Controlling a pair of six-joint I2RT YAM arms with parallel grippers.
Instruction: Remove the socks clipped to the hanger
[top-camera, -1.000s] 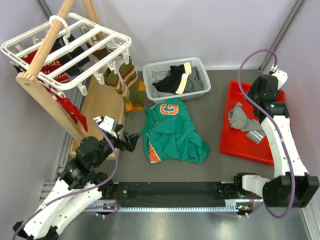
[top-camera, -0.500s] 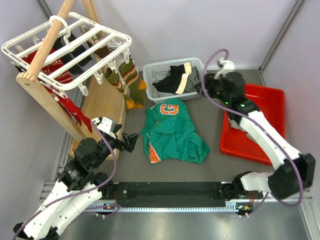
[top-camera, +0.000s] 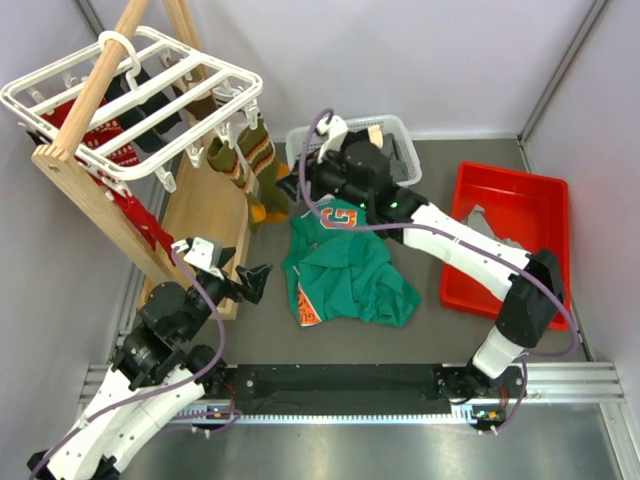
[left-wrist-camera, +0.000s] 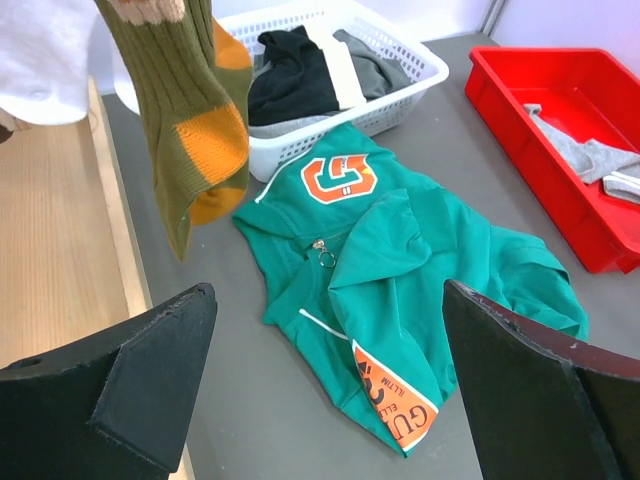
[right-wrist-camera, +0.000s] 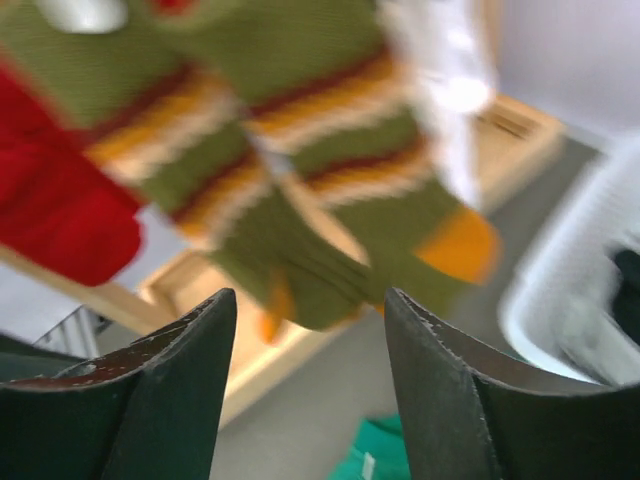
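My right gripper (top-camera: 292, 187): jaws partly open, nothing held, just beside the striped socks (top-camera: 252, 160), which hang clipped to the hanger (top-camera: 250, 78) over the table's far-left corner. My left gripper (left-wrist-camera: 328, 300): wide open, empty, near the left edge.

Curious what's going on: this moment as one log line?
right fingers: open, near striped socks | left fingers: open, empty | hanger: socks clipped

The left gripper (top-camera: 256, 284) hovered with jaws spread wide; the right gripper (top-camera: 291, 186), stretched far across leftward, had its jaws parted, empty.
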